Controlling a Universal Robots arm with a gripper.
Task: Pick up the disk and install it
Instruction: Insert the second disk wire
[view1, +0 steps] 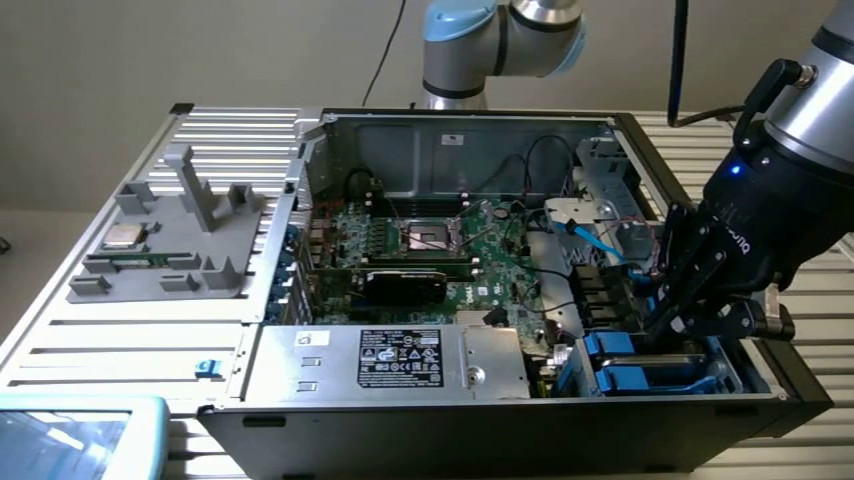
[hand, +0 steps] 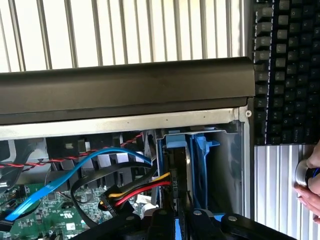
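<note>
The open computer case (view1: 534, 260) lay on its side on the slatted table (view1: 120, 330), its motherboard (view1: 441, 250) facing up, which gave the arm a way in from above. Within the case, at the corner toward the exterior view's right and beside the silver power supply box (view1: 400, 360), sat the blue drive bay (view1: 641, 365). The gripper (view1: 687, 320) reached down into that bay, jaws clenched narrowly on the disk (hand: 175, 170), which stood on edge between blue carrier rails (hand: 202, 165), apparently so it could slide down its slot; I judged it partly seated, not yet home. The exterior view gave the whole layout and a grey fixture tray (view1: 174, 240) outside the case, close beside it. The wrist view gave what the gripper body hid there: the disk's dark edge, the red, yellow and black power cable (hand: 145, 192) and blue data cable (hand: 75, 170) just beside the bay, a keyboard (hand: 287, 70) beyond the case wall, and a person's hand (hand: 310, 185) holding a small silver object.
</note>
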